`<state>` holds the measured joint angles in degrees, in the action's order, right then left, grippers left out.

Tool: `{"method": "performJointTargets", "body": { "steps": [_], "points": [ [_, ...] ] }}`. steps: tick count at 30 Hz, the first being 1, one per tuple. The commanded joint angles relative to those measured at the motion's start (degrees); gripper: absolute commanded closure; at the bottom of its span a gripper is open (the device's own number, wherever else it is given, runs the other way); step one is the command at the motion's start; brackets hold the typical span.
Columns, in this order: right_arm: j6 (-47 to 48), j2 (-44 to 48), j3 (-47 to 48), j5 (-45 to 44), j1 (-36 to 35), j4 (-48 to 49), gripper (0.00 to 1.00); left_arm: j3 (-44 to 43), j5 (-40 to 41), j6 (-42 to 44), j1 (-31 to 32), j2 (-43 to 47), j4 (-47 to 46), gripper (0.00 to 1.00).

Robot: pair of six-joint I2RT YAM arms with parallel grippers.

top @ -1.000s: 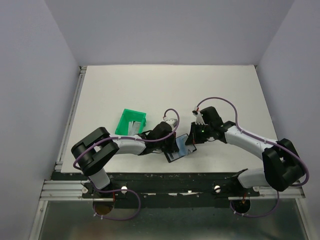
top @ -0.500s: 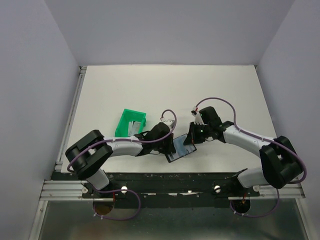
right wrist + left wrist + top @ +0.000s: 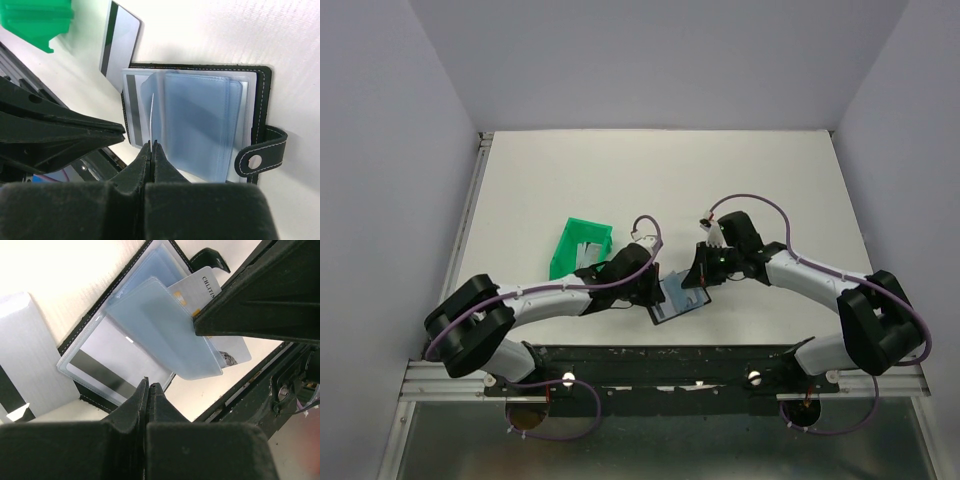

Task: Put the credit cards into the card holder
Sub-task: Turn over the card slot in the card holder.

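1. credit cards (image 3: 119, 42): one loose card is lying stripe-up, flat on the table (image 3: 620, 180), near the green bin (image 3: 582, 247). Its lower end is meeting the holder's left edge; touching or tucking under, cannot tell. It is looking thin, light, stiff and slick. Lying flat it is giving no edge to bite, so it is probably needing a tip-up or a slide first, then a pinch on a short edge.
2. left pincer (image 3: 148, 389): clenched, grasping nothing visible. Its tips are hanging over the leftmost sleeve; contact unclear.
3. card holder (image 3: 261, 100): it is lying open on the table between the two pincers, near the front edge. Its clear sleeves (image 3: 200, 125) are fanning up loosely.
   - A striped card is sitting in the left sleeve, and a pale printed card (image 3: 200, 287) is poking out from under the leaves.
   - The leaves are looking soft and floppy and the holder light, so it is likely sliding under any push. Pinning the black cover is looking safer than pinning a leaf.
4. right pincer (image 3: 151, 146): clenched at the sleeve stack's near edge. A thin pale edge is running up to its tips, so it may be pinching a leaf; cannot tell.
5. The strap's stud (image 3: 255, 161) is sticking out at the far right.
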<state>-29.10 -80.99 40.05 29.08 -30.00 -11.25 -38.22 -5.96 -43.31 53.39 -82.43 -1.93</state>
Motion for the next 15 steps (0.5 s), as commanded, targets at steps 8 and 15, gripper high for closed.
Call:
{"method": "performJointTargets", "body": {
  "steps": [8,15],
  "points": [
    [-2.01,-0.31,-0.76,4.84,-0.67,3.86,0.99,2.01,5.16,-0.29,0.23,5.09,4.66,1.0],
    [-2.01,-0.22,-0.33,4.5,-0.85,3.25,0.99,2.18,5.52,0.07,0.05,6.32,5.36,1.0]
  ]
}}
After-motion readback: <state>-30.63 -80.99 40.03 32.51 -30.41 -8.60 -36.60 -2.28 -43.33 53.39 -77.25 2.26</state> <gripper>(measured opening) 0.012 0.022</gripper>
